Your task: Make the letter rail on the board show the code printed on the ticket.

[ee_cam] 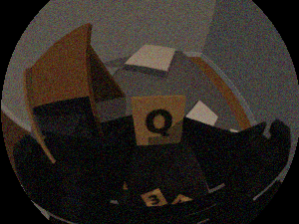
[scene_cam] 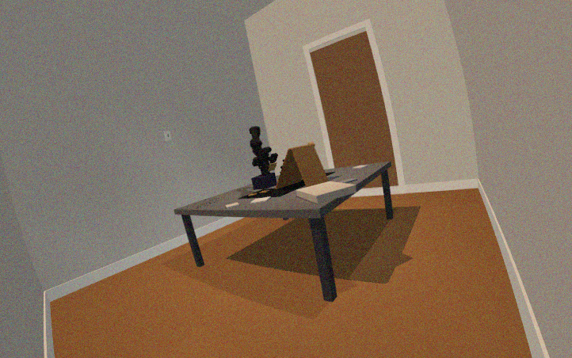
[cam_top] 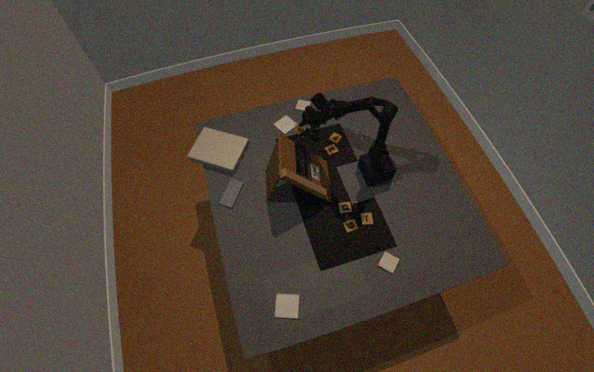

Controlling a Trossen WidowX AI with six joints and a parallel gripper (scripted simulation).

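My gripper (cam_top: 302, 127) (ee_cam: 158, 122) is shut on the Q tile (cam_top: 298, 130) (scene_cam: 272, 166) (ee_cam: 158, 101), held upright beyond one end of the wooden board (cam_top: 287, 151) (scene_cam: 310, 164) (ee_cam: 62, 74). The letter faces the wrist camera. The ticket (cam_top: 315, 171) is on the board's sloping face; its code is too blurred to read. The rail cannot be made out clearly. A 3 tile (ee_cam: 153, 198) and another tile (ee_cam: 181, 199) show low in the wrist view. Several other tiles lie beyond the board's other end, among them one tile (cam_top: 345, 207) and another (cam_top: 366, 218).
A dark mat (cam_top: 324, 258) lies under the board and loose tiles. A pale box (cam_top: 219, 149) (scene_cam: 325, 191) (ee_cam: 151, 56) and a grey slab (cam_top: 230, 193) are behind the board. Flat white squares (cam_top: 285, 124) (ee_cam: 202, 113) lie near the gripper; others (cam_top: 287, 306) (cam_top: 388, 262) lie farther away.
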